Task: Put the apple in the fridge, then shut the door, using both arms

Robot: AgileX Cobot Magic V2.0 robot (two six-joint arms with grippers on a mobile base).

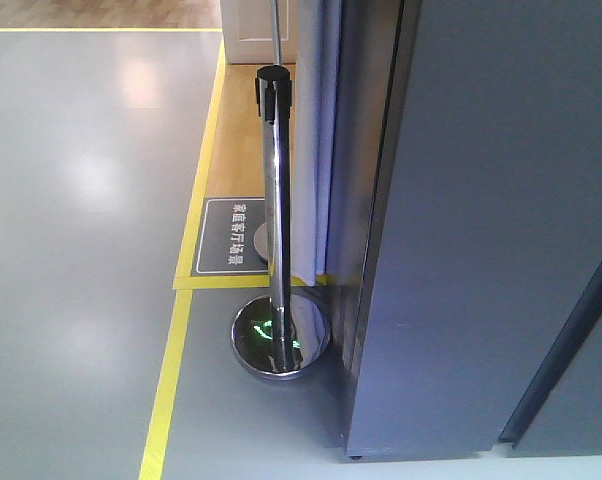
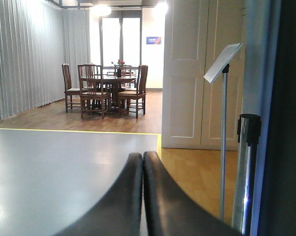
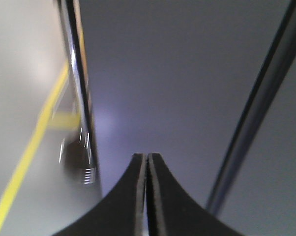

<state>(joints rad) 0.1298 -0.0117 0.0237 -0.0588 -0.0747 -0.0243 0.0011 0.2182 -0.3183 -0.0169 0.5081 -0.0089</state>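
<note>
The apple is out of view in every frame. The flat dark grey door [image 1: 481,220] of the fridge fills the right of the front view, and it fills most of the right wrist view [image 3: 177,73] too. My right gripper [image 3: 147,156] is shut with nothing between its fingers and points at that grey face from close by. My left gripper [image 2: 142,155] is also shut and empty, aimed out over the grey floor toward the room. In the left wrist view a dark edge of the fridge [image 2: 290,123] runs down the right side.
A chrome stanchion post [image 1: 277,200] with a domed base [image 1: 280,340] stands just left of the fridge. Yellow floor tape [image 1: 166,390] borders the grey floor. A sign stand [image 2: 222,123], white double doors [image 2: 202,73] and a dining table with chairs [image 2: 106,91] lie beyond.
</note>
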